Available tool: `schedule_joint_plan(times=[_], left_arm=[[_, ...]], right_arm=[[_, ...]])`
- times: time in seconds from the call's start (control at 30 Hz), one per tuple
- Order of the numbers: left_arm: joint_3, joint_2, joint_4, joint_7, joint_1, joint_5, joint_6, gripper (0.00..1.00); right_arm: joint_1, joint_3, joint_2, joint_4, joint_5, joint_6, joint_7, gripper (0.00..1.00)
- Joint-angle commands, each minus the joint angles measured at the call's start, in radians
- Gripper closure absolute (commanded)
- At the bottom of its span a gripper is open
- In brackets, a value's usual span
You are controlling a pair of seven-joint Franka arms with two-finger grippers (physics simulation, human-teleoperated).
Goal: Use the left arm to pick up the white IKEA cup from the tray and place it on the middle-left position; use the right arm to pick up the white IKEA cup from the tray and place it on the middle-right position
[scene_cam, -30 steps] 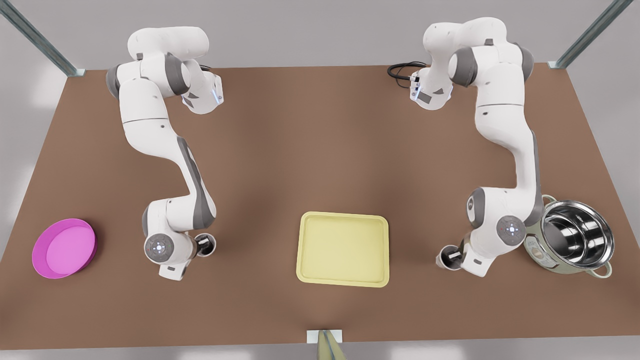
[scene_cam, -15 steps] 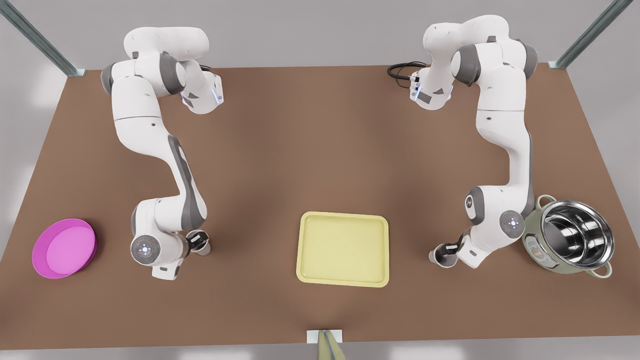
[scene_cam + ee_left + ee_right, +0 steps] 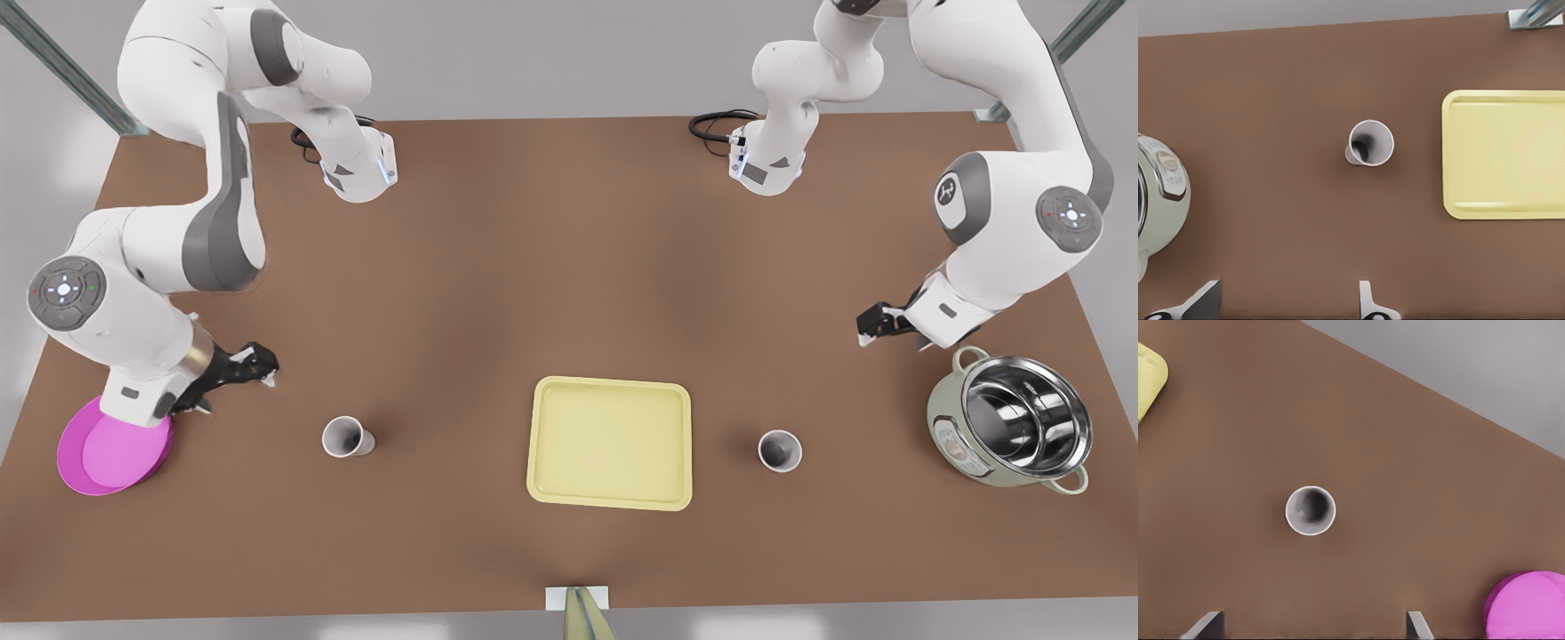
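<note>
Now pulled up and away: left pincer (image 3: 871,324), fingers apart, two o'clock of one white cup (image 3: 780,450); right pincer (image 3: 253,367), likewise apart, ten o'clock of other white cup (image 3: 345,437). Likely light, stiff, slick; best pinched across the rim.

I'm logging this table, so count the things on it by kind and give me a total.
Cups: 2
Tray: 1
Pink dish: 1
Pot: 1
Total: 5
</note>
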Motion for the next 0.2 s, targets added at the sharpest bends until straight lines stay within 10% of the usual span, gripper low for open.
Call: schedule_joint_plan(times=[0.0, 0.17], left_arm=[[0.0, -0.001, 0.0, 0.026, 0.003, 0.006, -0.058, 0.0], [0.0, -0.001, 0.004, 0.026, 0.003, 0.009, -0.058, 0.0]], right_arm=[[-0.002, 0.006, -0.048, -0.016, 0.003, -0.178, 0.291, 0.0], [-0.008, 0.001, -0.061, -0.052, 0.034, -0.175, 0.292, 0.0]])
